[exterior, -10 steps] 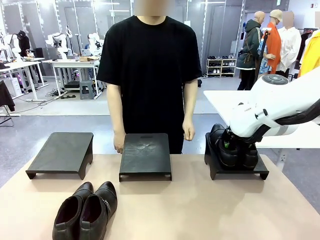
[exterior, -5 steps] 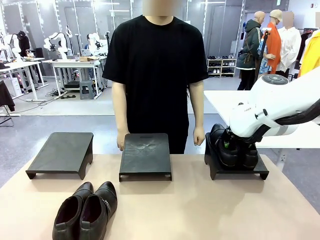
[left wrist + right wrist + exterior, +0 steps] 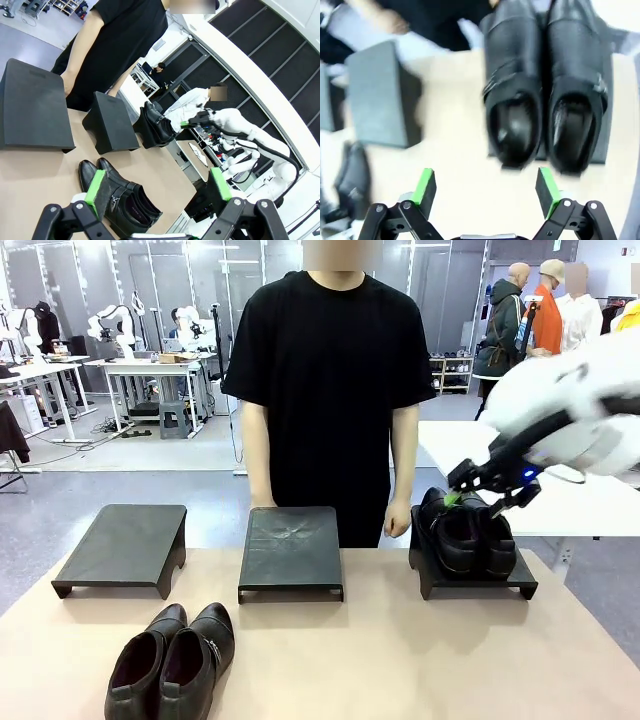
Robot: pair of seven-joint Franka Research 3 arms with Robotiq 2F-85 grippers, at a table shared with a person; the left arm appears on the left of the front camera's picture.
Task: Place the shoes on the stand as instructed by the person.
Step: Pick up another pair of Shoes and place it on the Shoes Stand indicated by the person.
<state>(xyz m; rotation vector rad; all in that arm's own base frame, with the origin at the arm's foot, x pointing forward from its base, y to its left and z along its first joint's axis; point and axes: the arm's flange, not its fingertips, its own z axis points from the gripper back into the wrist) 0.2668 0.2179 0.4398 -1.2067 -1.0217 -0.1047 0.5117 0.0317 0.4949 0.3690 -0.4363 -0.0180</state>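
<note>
1 pair of black dress shoes (image 3: 468, 535) sits side by side on the right stand (image 3: 520, 585), at 2 o'clock from the table's centre, heels toward the robot, a sign that this pair is already delivered. The right gripper (image 3: 478, 502) hangs just above the heels, apart from them, fingers spread wide and holding nothing; its wrist camera looks at a slant into both shoe openings, beyond the green pads (image 3: 427, 186) and to the right.

The second pair (image 3: 172, 660) lies on the table (image 3: 400, 660) at 7 o'clock, near the robot's edge, probably left there for easy reach. The left gripper (image 3: 159, 192) hovers above that side, fingers also wide and empty.

The middle stand (image 3: 290, 545) at 12 o'clock and the left stand (image 3: 125, 545) at 10 o'clock are bare. The person (image 3: 335, 380) stands behind the middle stand with arms down, pointing at neither, so which stand comes next looks undecided.

The tabletop is plain matte tan; the 3 stands are low black platforms on short legs. Behind lies a lab hall with grey floor, white worktables and a shoe rack.
</note>
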